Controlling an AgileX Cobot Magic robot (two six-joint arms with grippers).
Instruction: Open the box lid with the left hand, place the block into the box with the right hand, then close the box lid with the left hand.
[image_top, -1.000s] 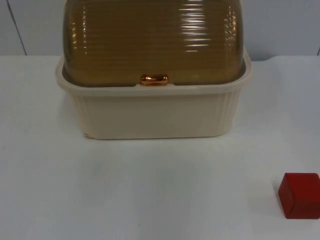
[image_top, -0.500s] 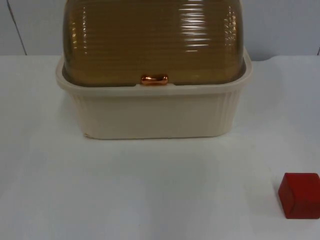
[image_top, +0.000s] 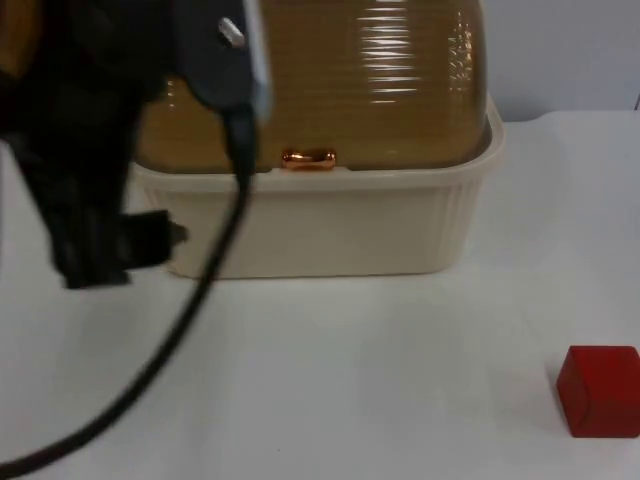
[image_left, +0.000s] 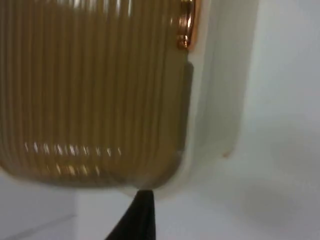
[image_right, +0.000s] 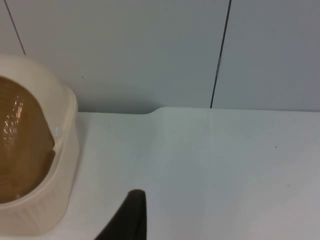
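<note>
The box (image_top: 330, 225) is cream with fine vertical ribs at its corners; its lid (image_top: 350, 80) is translucent amber-brown, ribbed in close parallel lines, with a shiny copper-coloured handle (image_top: 308, 159); the block (image_top: 600, 390) is plain red; the table (image_top: 350, 380) is white; the partition wall (image_right: 150, 50) is grey with dark seams.

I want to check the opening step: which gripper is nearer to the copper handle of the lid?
Left. The left gripper hangs at the box's front left corner, beside the closed lid, short of the copper handle. The right arm waits off to the box's right.
</note>
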